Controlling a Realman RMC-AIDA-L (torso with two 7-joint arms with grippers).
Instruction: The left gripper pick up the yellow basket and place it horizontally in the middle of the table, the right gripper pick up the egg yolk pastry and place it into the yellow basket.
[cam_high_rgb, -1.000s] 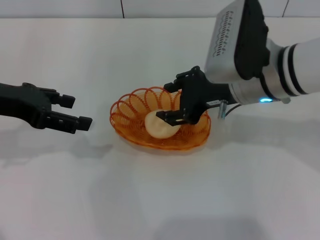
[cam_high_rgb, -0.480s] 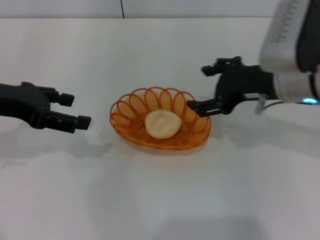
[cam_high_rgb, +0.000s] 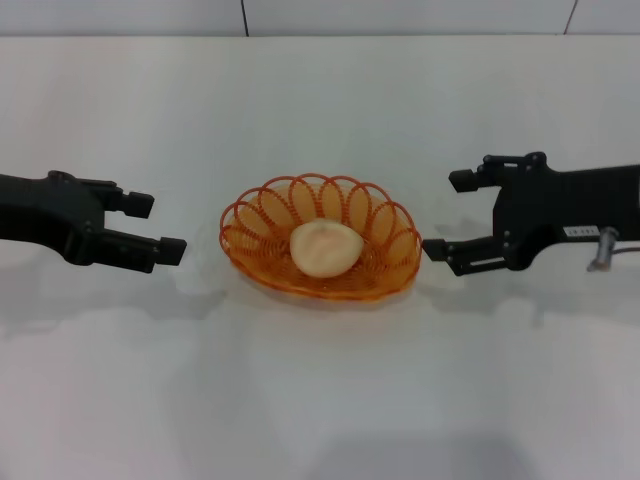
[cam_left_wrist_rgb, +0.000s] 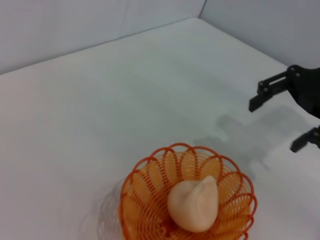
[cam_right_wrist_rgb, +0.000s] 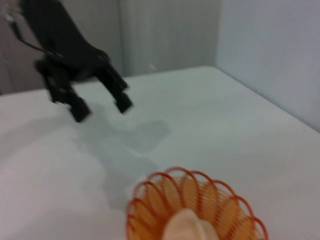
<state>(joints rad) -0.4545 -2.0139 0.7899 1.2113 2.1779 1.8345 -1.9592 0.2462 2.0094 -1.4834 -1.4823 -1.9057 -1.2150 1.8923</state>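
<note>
1. Looking down from the head camera, I see the yellow basket sitting flat near the middle of the table, roughly midway between the left and right edges and a little toward the far edge, with its long axis running side to side.
2. The egg yolk pastry lies inside the basket, resting on the wire floor close to the centre, dome up. My left wrist camera confirms it: the pastry is fully within the scalloped rim of the basket.
3. The left gripper hangs on the side of the basket nearer the left edge, clear of the rim, its two fingers spread wide and nothing between them.
4. The right gripper hangs on the side nearer the right edge, just beside the rim but apart from it, fingers likewise spread wide and empty. It also shows far off in my left wrist feed, and the left gripper shows in my right wrist feed.
5. I judge both halves of the job done: the basket is laid horizontally in the middle and the pastry is in it.
6. As far as I can tell, all that is left is to park both arms clear of the basket without nudging it.
</note>
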